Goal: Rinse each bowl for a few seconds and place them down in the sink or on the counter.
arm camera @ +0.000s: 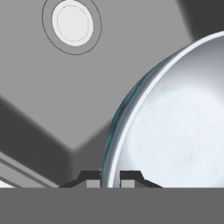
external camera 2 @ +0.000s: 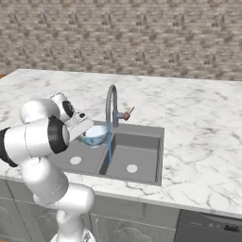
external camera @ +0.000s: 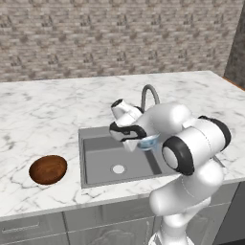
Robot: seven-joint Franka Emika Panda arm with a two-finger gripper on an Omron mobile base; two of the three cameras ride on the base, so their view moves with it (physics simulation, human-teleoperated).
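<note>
Jaws: pressed together on the rim of the pale bowl [arm camera: 175,127], one fingertip [arm camera: 91,178] outside the wall and one inside (rim runs between them in the hand view).
Counter [external camera: 43,110]: white marble with grey veins, running the full width in front of a brick wall [external camera: 119,33], grey drawers below.
Sink [external camera 2: 142,177]: grey double basin set into the counter, a round drain in each half.
Arm [external camera: 191,158]: white, bent over the front edge of the sink.
Tap [external camera 2: 111,106]: curved gooseneck behind the divider; a thin blue stream [external camera 2: 109,144] falls from its spout.
Gripper [arm camera: 110,177]: over the sink, holding the bowl.
Pale bowl: held above the left basin, just beside the stream, apparently clear of it.
Brown bowl [external camera: 48,169]: on the counter left of the sink, well apart from the gripper.
</note>
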